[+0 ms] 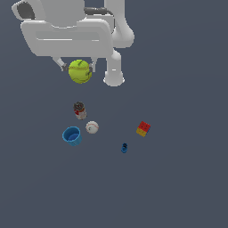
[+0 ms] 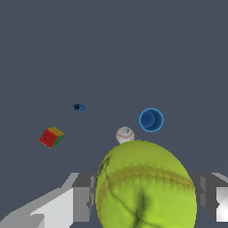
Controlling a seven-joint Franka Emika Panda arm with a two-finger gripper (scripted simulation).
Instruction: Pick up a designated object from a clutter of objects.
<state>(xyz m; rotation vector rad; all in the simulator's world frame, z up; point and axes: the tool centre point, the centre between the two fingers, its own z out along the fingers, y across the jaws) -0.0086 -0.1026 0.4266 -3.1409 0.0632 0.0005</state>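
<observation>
A white robot arm grips a yellow-green tennis ball [image 1: 80, 71] above a dark grey floor [image 1: 187, 178] scattered with small objects.

In the exterior view, going left to right: the gripper [image 1: 77, 67] sits in the upper left under the arm's bulky white body, its fingers pressed against both sides of the tennis ball, which appears lifted clear of the other items. Below it stands a dark-capped can [image 1: 79, 110]. Lower still, a blue cup [image 1: 71, 136] sits just beside a white baseball [image 1: 92, 127]. Further right lies a tiny blue piece [image 1: 124, 148], then a red-and-yellow cube [image 1: 143, 128], well apart from the rest. The wrist view shows the ball [image 2: 146, 187] filling the gap between the two grey fingers [image 2: 83, 196].
</observation>
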